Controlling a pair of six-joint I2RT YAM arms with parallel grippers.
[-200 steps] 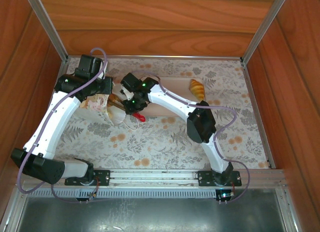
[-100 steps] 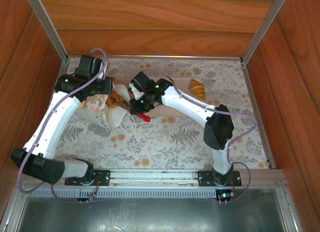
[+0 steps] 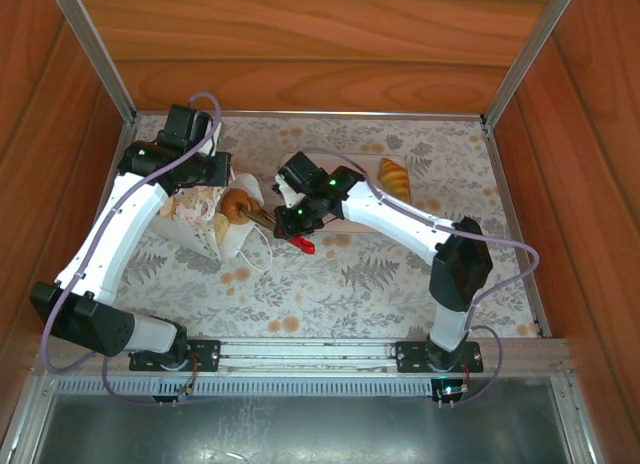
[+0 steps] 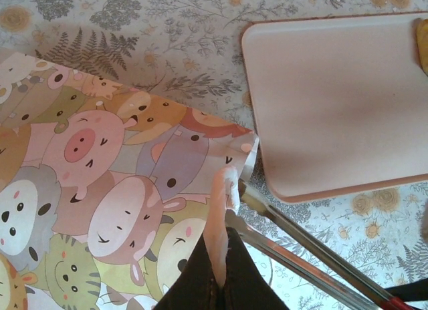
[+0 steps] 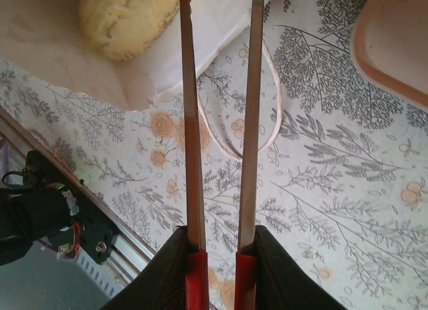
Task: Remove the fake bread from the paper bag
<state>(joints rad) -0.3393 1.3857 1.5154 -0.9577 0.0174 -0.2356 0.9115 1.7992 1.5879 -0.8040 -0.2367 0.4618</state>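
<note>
Squeezing tongs (image 5: 249,123), the right gripper (image 5: 217,256) seems to nip a roll (image 3: 237,204); thin blades may drop it while the left gripper (image 4: 224,256) clamps the bag (image 4: 100,190).

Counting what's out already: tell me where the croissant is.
Top external view, right of centre: the croissant lies on the right end of the beige tray, just beyond the right arm.

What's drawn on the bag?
Pastel cartoon animals cover the paper bag; clearest in the left wrist view.
</note>
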